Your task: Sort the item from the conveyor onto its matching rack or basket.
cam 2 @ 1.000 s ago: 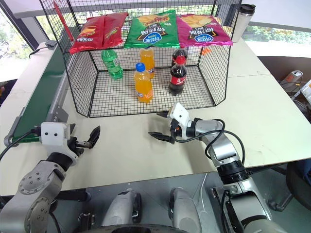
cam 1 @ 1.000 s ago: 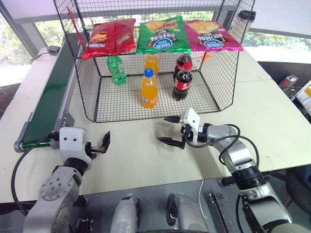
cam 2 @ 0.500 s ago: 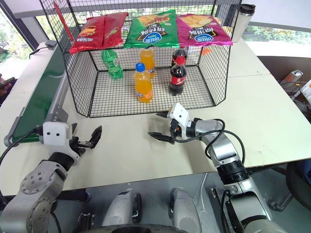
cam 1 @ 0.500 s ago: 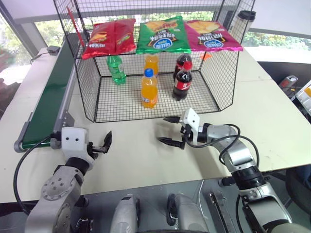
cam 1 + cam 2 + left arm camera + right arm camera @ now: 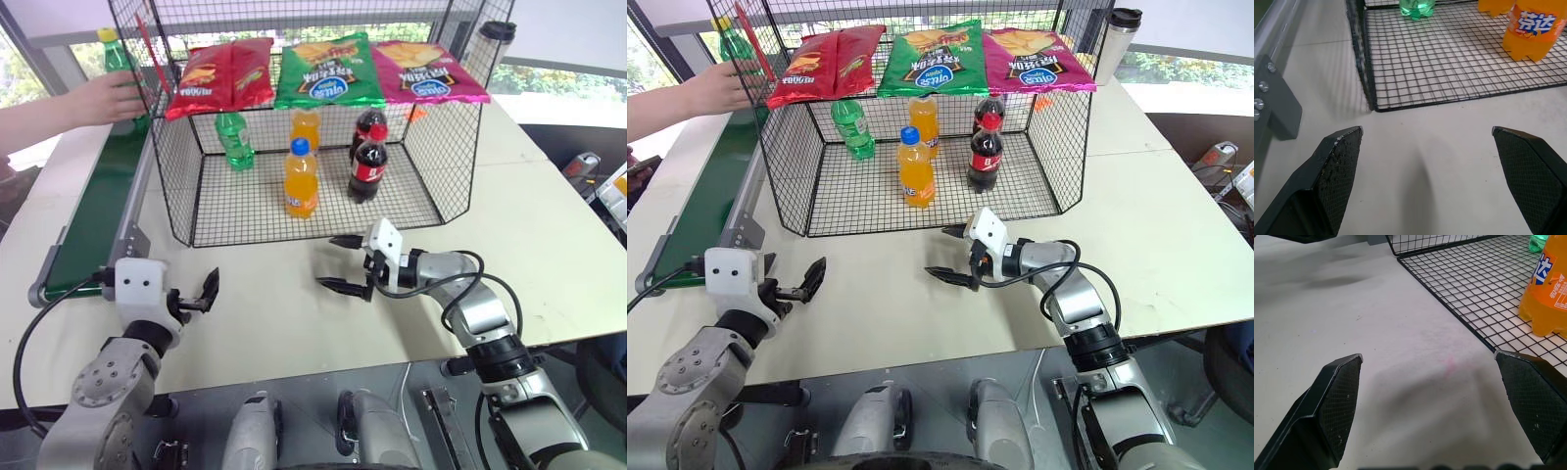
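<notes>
Item: a small green soda bottle with a yellow cap (image 5: 120,61) stood at the far end of the conveyor, a person's hand (image 5: 106,98) wrapped around it.
Conveyor: the dark-green belt (image 5: 98,201) ran along the left side of the table (image 5: 549,230), its rounded end nearest the robot.
Basket: the black wire-mesh basket (image 5: 176,186) sat just right of the belt, its near side open.
Basket contents: a green bottle with a green cap (image 5: 233,139), two orange bottles (image 5: 300,178) and two cola bottles (image 5: 367,163) stood on the grid floor; three crisp bags (image 5: 328,70) lay on the shelf above.
Left gripper: the left gripper (image 5: 204,294) hovered over bare table near the belt's end, fingers spread wide, holding nothing.
Right gripper: the right gripper (image 5: 340,262) hovered before the basket's open side, pointing left, fingers wide apart, holding nothing.
</notes>
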`<state>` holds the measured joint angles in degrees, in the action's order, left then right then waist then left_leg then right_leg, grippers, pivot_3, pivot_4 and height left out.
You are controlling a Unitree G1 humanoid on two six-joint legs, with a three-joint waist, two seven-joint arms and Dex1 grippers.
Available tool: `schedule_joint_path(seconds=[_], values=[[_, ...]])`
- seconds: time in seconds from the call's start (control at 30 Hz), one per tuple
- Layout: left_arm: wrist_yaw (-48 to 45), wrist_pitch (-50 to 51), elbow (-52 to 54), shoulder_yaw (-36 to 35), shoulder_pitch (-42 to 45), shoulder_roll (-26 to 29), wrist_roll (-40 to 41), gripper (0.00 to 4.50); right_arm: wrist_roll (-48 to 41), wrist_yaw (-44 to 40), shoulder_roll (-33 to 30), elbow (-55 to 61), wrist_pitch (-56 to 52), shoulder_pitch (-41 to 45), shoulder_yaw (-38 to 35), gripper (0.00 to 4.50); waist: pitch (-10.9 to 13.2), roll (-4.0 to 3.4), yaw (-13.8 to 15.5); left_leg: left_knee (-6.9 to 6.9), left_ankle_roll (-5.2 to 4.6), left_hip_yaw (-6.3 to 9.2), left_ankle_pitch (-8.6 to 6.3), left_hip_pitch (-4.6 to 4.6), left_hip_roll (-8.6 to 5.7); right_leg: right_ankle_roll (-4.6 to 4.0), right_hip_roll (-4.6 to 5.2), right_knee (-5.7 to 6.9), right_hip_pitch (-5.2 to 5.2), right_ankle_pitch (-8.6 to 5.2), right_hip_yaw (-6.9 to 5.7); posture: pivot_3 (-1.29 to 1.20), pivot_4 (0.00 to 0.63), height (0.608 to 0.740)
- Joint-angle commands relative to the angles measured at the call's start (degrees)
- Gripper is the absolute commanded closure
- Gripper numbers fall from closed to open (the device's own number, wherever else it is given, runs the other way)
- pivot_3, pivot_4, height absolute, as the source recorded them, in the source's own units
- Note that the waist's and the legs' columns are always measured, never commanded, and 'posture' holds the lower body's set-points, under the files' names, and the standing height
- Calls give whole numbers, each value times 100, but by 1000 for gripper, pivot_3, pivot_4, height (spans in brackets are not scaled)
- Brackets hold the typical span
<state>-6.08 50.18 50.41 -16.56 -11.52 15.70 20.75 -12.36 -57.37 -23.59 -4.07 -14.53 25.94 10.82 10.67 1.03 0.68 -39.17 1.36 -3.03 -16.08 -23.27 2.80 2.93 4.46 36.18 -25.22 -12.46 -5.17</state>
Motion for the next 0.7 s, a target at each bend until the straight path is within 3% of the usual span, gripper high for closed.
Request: schedule_joint_path(seconds=[0.03,0.27,0.43,0.7], values=[[7,-89,267,-89,-40,-3,51,87,-91,-21,17,216,49,120,-25,0,0,0,0,0,0,0,0,0,0,0,0,0,0,0,0,0,150,740],[116,-279,311,-279,52,-86,85,87,-86,-31,10,200,55,120,-22,0,0,0,-1,0,0,0,0,0,0,0,0,0,0,0,0,0,150,740],[560,-513,491,-1174,496,-354,282,87,-92,-49,6,197,54,107,-24,0,0,0,1,0,0,1,0,0,0,0,0,0,1,1,0,0,150,740],[830,-158,448,-2060,837,-28,454,87,-156,-155,0,282,37,125,0,0,0,0,-4,0,0,0,0,1,0,13,-1,0,2,8,0,0,150,740]])
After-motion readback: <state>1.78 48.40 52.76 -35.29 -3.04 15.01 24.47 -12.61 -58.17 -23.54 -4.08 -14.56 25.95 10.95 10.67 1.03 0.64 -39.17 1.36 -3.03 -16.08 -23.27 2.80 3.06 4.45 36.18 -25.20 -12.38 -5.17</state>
